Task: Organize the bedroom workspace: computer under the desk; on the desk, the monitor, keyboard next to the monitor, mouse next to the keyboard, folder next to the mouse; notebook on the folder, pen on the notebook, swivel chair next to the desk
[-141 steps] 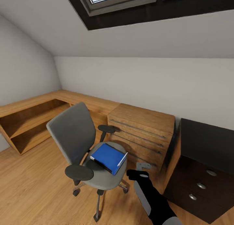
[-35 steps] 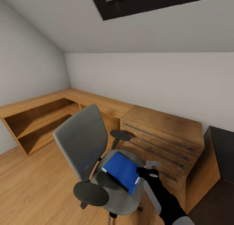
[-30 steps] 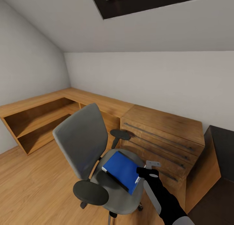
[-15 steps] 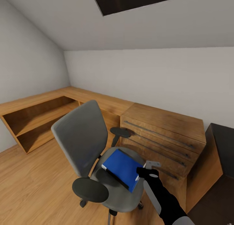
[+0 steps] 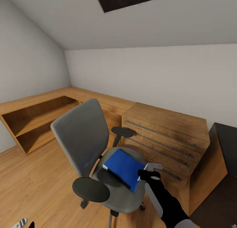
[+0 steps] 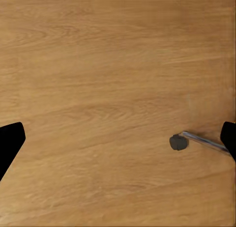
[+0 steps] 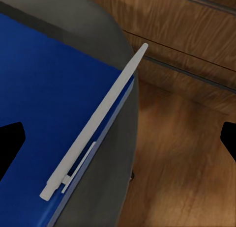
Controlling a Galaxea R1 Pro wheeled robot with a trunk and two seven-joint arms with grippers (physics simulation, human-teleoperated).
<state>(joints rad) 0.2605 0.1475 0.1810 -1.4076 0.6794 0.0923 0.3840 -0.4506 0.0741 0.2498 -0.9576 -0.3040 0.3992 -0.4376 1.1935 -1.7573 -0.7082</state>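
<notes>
The swivel chair (image 5: 82, 136) stands on the floor in front of the wooden chest. The blue folder (image 5: 123, 167) lies on its grey seat. The pale pen (image 7: 96, 121) rests along the folder's (image 7: 44, 114) edge. My right gripper (image 7: 118, 143) hangs open just above that edge and the pen, touching neither; in the head view the right gripper (image 5: 146, 173) is at the seat's right side. My left gripper (image 6: 118, 141) is open over bare floor near a chair caster (image 6: 178, 142). A corner of the black desk (image 5: 228, 142) shows at far right. The notebook, monitor, keyboard, mouse and computer are out of view.
A light wooden chest (image 5: 164, 136) with long bar handles stands right behind the chair, between it and the desk. A low wooden shelf unit (image 5: 39, 113) runs along the left wall. The ceiling slopes down to the back wall. Wooden floor (image 5: 39, 182) lies open to the chair's left.
The robot has come closer to the chair and the view has tilted down a little. My right gripper, earlier short of the seat, now hangs over the folder's edge.
</notes>
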